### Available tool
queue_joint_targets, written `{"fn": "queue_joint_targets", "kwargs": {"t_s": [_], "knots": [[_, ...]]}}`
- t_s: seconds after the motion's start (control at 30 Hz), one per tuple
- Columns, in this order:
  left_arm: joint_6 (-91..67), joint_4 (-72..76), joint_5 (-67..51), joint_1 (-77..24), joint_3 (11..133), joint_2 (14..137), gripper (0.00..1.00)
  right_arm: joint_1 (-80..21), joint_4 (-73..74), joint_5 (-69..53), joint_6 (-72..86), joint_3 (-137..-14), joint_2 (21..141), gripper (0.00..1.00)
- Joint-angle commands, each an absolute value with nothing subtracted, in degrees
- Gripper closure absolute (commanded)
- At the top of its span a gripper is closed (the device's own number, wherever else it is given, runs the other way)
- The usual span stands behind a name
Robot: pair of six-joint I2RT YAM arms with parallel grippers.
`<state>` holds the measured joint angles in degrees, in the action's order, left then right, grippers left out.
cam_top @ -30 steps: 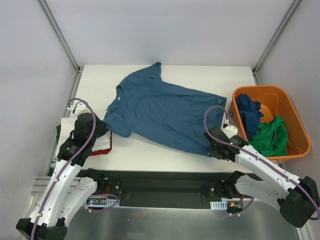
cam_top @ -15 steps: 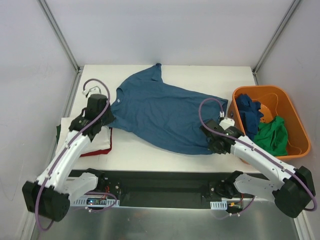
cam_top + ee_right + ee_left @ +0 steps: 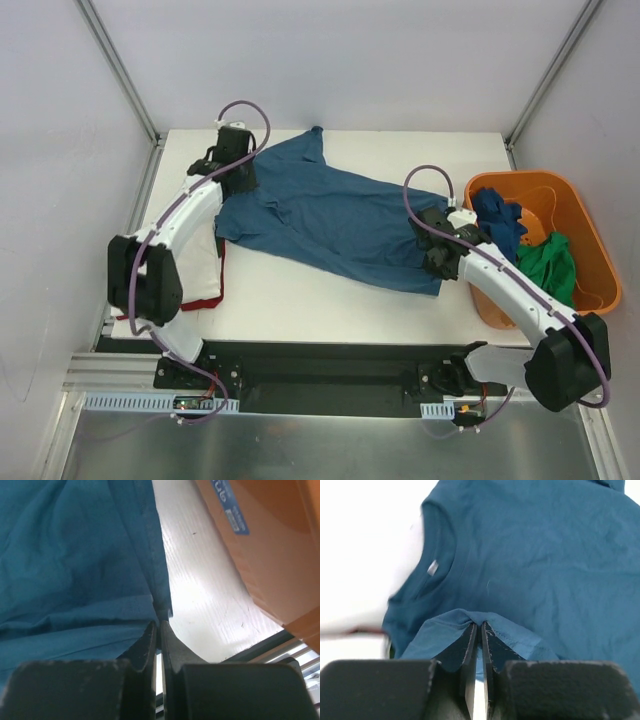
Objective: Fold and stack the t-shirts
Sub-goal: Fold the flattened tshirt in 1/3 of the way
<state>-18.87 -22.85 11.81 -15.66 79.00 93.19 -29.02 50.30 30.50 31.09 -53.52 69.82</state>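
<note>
Blue t-shirt, soft and wrinkled, lay spread across the smooth white table. Nearest, the right gripper was pinched shut on its hem corner, beside the orange plastic basket. At the left edge sat folded white and red shirts. Farther back, the left gripper clamped a puckered, stitched fold near the collar.

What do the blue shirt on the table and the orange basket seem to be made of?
Blue shirt: soft knit fabric, probably cotton, with a matte look; it wrinkles and drapes. Orange basket: rigid plastic, it seems, smooth and slightly glossy, with molded walls.
</note>
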Motion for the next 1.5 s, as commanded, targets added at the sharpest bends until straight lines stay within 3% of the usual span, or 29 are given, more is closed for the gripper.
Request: {"fn": "queue_joint_targets", "kwargs": {"t_s": [0.0, 0.2, 0.37, 0.4, 0.5, 0.53, 0.57, 0.6, 0.67, 0.9, 1.1, 1.47], "knots": [[-10.6, -21.1, 8.8, -15.4, 88.9, 101.5, 0.94, -25.4, 47.4, 28.9, 26.4, -56.7, 73.8, 0.98], [0.8, -20.7, 1.2, -15.4, 101.5, 117.2, 0.89, -22.6, 45.7, 27.6, 25.1, -60.1, 81.2, 0.98], [6.8, -20.6, -2.3, -15.4, 107.1, 122.8, 0.71, -22.2, 47.2, 31.5, 26.3, -62.9, 85.0, 0.95], [7.2, -20.7, -2.6, -15.4, 108.3, 123.6, 0.68, -22.3, 47.1, 31.9, 26.5, -63.3, 85.0, 0.91], [7.0, -20.7, -1.1, -15.4, 109.6, 123.3, 0.49, -22.3, 47.3, 31.9, 26.3, -64.1, 85.1, 0.77], [6.2, -20.8, -1.0, -15.4, 109.3, 122.7, 0.22, -22.3, 47.5, 32.2, 26.3, -64.2, 84.9, 0.70], [5.6, -20.8, -0.9, -15.4, 108.1, 121.7, 0.11, -22.3, 48.2, 32.3, 26.3, -64.5, 84.6, 0.51], [5.1, -20.8, -1.3, -15.4, 107.3, 119.6, 0.02, -22.4, 48.7, 32.5, 26.3, -64.9, 84.6, 0.43], [3.2, -20.7, -1.8, -15.4, 104.3, 116.8, 0.01, -22.7, 49.3, 33.0, 25.9, -65.1, 83.4, 0.27], [-6.2, -20.7, -6.3, -15.4, 90.3, 101.2, 0.01, -33.5, 48.1, 34.1, 23.9, -64.7, 78.2, 0.00], [-11.9, -20.7, -13.9, -15.4, 77.4, 95.4, 0.01, -37.3, 37.5, 17.9, 25.0, -56.5, 76.3, 0.03], [-13.5, -22.8, -3.1, -10.7, 78.2, 106.1, 0.01, -37.8, 36.5, 21.4, 28.6, -57.4, 86.0, 0.03]]}}
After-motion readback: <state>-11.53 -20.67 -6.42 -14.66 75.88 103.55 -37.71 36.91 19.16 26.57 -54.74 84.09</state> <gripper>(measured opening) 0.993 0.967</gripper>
